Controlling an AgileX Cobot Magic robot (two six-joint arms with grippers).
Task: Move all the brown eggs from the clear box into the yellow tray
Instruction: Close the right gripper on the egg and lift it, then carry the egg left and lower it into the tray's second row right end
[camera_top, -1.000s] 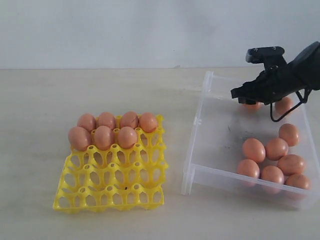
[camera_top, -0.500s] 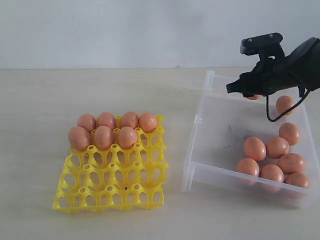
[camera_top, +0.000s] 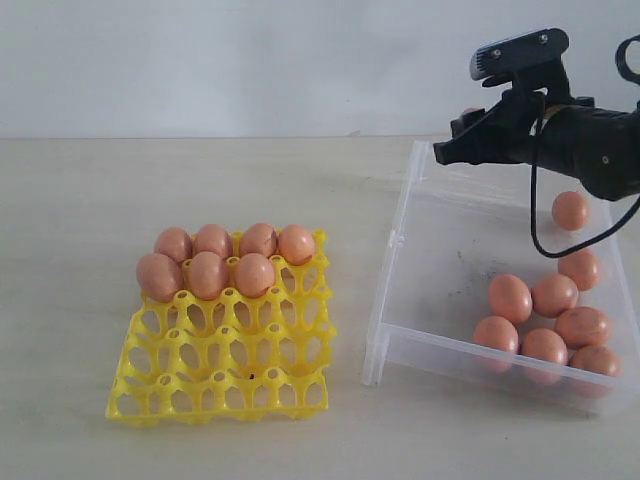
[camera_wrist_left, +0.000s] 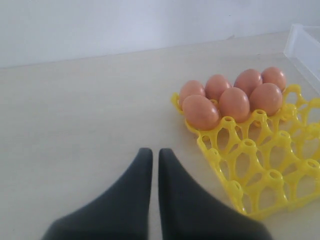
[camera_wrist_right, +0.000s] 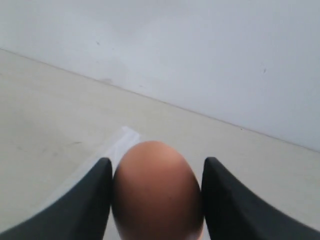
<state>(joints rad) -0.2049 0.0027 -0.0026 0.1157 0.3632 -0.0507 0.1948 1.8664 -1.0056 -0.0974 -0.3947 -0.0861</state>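
Our right gripper (camera_top: 452, 142) clasping a brown egg (camera_wrist_right: 156, 195) over the clear box's (camera_top: 398, 240) far left corner, eight eggs (camera_top: 553, 295) inside, its left wall (camera_top: 385, 300) between us and the yellow tray (camera_top: 225, 375) at left, seven eggs (camera_top: 208, 272) there, our left gripper (camera_wrist_left: 151, 155) closed, empty.

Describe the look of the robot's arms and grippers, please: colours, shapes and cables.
The right arm is black and bulky, with a flat dark plate on top and a thin black cable looping beneath. The right gripper and left gripper have smooth dark grey fingers tapering to rounded tips. No markings show.
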